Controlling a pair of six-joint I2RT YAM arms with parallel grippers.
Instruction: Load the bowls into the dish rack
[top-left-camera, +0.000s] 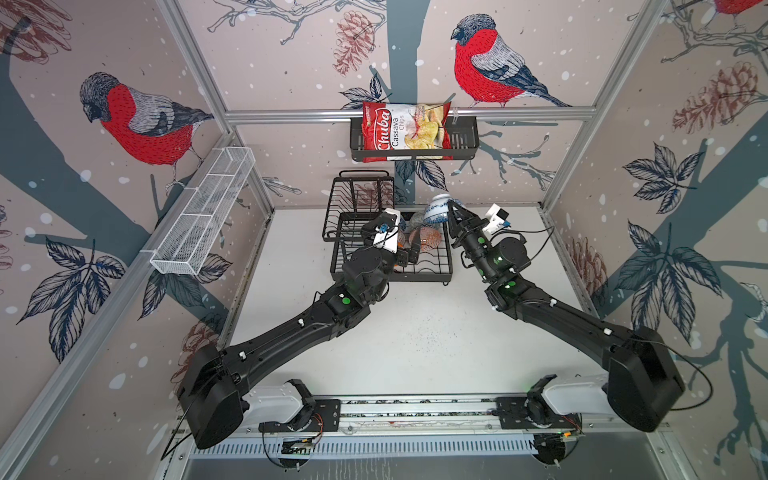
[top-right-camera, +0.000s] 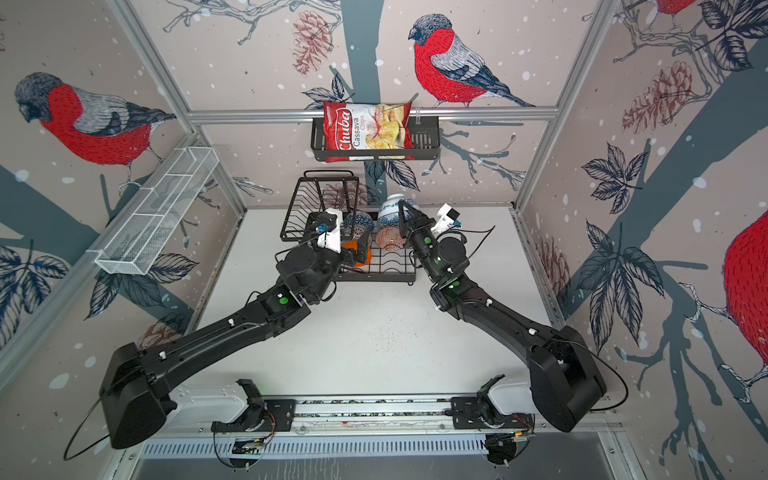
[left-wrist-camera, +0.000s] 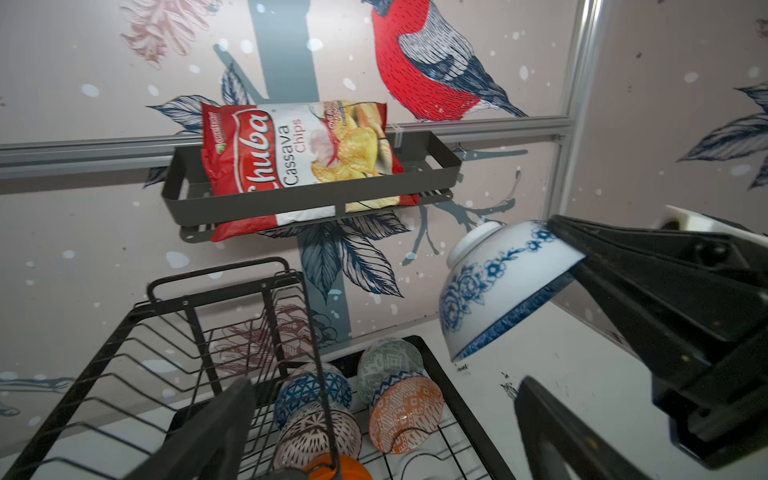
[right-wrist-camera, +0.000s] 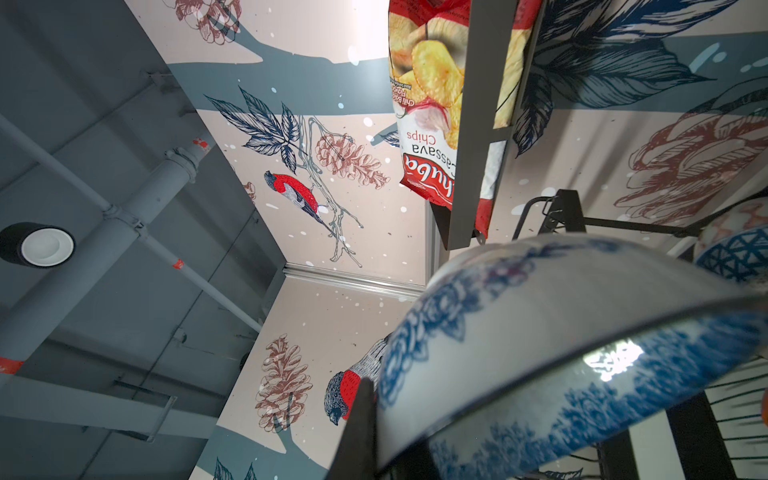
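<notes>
Nearly done: five bowls (left-wrist-camera: 405, 411) sit in the dish rack (top-left-camera: 419, 272), centre frame in both top views. The floral bowl (top-left-camera: 436, 206) hangs near its upper right corner, rim pinched by the right gripper (top-left-camera: 451, 208). The left gripper (left-wrist-camera: 386, 386) gapes wide, empty.

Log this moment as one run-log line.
left gripper: open, over dish rack | right gripper: shut on floral bowl, raised near rack | five bowls in rack | floral bowl not yet loaded

White table (top-left-camera: 415, 340), faintly speckled; black wire dish rack (top-left-camera: 428, 275) standing directly on it, beneath the left gripper (top-left-camera: 407, 254); below and just left of the right gripper (top-left-camera: 452, 212).
</notes>
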